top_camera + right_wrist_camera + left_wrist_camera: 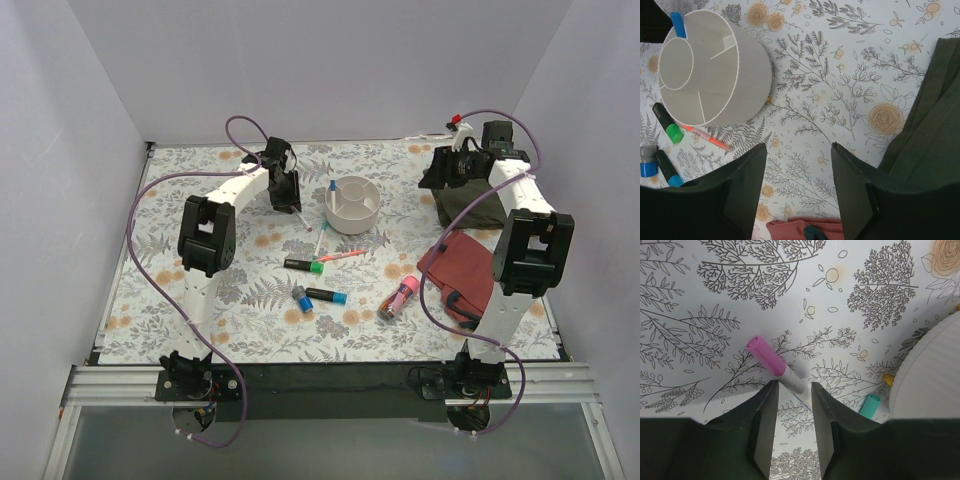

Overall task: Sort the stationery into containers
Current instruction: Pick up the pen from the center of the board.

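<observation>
The off-white ribbed cup (354, 203) stands at the table's middle back; a blue-capped pen (331, 190) leans in it. My left gripper (287, 195) is just left of the cup, open. A white pen with a pink cap (772, 362) lies on the table at its fingertips (771, 390). A green-capped white pen (870, 406) lies by the cup's wall (930, 375). In front of the cup lie a green-capped black marker (303, 265), an orange-pink pen (340, 257), a grey-blue stub (300, 297), a blue-capped black marker (326, 295) and a fat pink marker (398, 297). My right gripper (797, 150) is open and empty.
A dark green cloth (480, 205) lies at the back right under my right gripper, and a red cloth (465, 265) lies in front of it. The cup (710, 65) has inner compartments. White walls close the table on three sides.
</observation>
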You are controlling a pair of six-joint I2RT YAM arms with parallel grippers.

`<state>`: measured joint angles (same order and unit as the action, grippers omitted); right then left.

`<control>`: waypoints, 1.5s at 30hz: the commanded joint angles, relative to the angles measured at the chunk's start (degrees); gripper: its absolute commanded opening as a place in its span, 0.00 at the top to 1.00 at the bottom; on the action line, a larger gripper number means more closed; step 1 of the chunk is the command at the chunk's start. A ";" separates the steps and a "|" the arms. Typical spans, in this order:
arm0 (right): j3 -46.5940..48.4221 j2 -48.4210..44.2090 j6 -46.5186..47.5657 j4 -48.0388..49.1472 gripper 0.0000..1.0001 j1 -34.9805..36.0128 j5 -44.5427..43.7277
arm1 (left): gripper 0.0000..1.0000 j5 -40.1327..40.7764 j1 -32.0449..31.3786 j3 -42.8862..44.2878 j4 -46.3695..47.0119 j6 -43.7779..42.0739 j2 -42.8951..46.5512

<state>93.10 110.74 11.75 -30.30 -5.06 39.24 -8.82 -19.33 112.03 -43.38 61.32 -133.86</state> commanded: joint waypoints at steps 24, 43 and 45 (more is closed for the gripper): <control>-3.63 -1.84 -3.05 1.30 0.38 -3.46 4.00 | 0.69 11.11 -0.36 4.16 -3.82 -12.10 -6.41; -3.45 -1.58 -3.49 1.30 0.38 -3.47 3.91 | 1.00 2.50 -0.27 3.53 -6.10 -13.15 -2.81; -3.19 -1.84 -3.40 1.21 0.39 -3.47 3.38 | 1.00 0.39 -0.09 6.43 -7.33 -13.59 -1.41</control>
<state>88.33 110.72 8.91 -29.85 -8.25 42.15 -2.96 -19.49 115.24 -44.03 49.23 -135.96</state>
